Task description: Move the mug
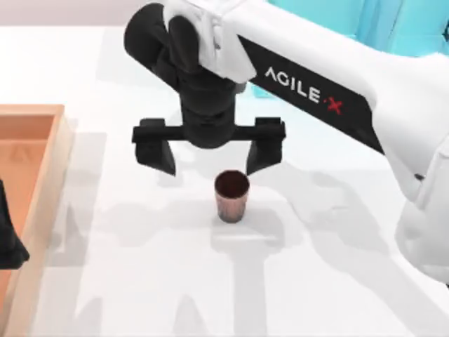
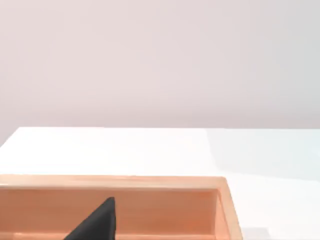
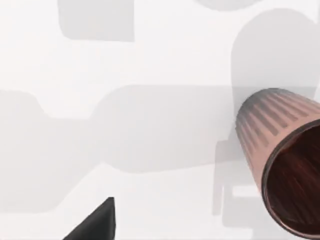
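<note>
Mug (image 1: 231, 200): reddish-brown, wall finely ribbed lengthwise, faint sheen like glazed ceramic or metal; interior dark and matt.
Tabletop (image 1: 337, 281): white, smooth, matt, no grain or texture.
Tray (image 1: 49, 161): light orange-tan, wood-like, smooth walls, satin finish.
Right tool (image 1: 210, 156): black, matt, plastic-looking fingers, spread wide.
Right arm shell (image 1: 351, 91): white, smooth, slightly glossy plastic look, printed lettering.
Left tool finger (image 2: 97, 222): black, matt.

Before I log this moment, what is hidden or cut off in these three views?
- Small reddish-brown ribbed mug: right wrist view's edge cuts off its rim; whether it has a handle is unclear.
- Shallow wooden tray: cut off by the top view's left edge.
- Left gripper: one dark fingertip visible over the tray, opening unreadable.
- Right gripper: open above the mug; its height is unclear.
</note>
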`<action>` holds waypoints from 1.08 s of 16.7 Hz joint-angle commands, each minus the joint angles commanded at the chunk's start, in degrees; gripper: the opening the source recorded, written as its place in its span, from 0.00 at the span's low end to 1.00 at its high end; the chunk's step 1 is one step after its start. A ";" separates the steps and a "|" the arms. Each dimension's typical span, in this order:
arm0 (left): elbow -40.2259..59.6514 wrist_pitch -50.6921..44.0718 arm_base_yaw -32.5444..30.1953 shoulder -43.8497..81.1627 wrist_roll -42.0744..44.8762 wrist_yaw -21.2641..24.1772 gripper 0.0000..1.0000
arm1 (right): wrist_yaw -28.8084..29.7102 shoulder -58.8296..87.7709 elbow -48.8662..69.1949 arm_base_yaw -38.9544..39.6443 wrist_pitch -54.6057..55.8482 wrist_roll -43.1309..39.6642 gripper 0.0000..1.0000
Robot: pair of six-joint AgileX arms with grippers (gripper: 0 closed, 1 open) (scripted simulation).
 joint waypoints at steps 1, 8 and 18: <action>0.00 0.00 0.00 0.00 0.00 0.00 1.00 | -0.01 -0.28 -3.28 -0.06 2.83 -0.06 1.00; 0.00 0.00 0.00 0.00 0.00 0.00 1.00 | -0.03 -1.08 -14.63 -0.21 13.55 -0.22 1.00; 0.00 0.00 0.00 0.00 0.00 0.00 1.00 | -0.03 -1.08 -14.63 -0.21 13.55 -0.22 0.40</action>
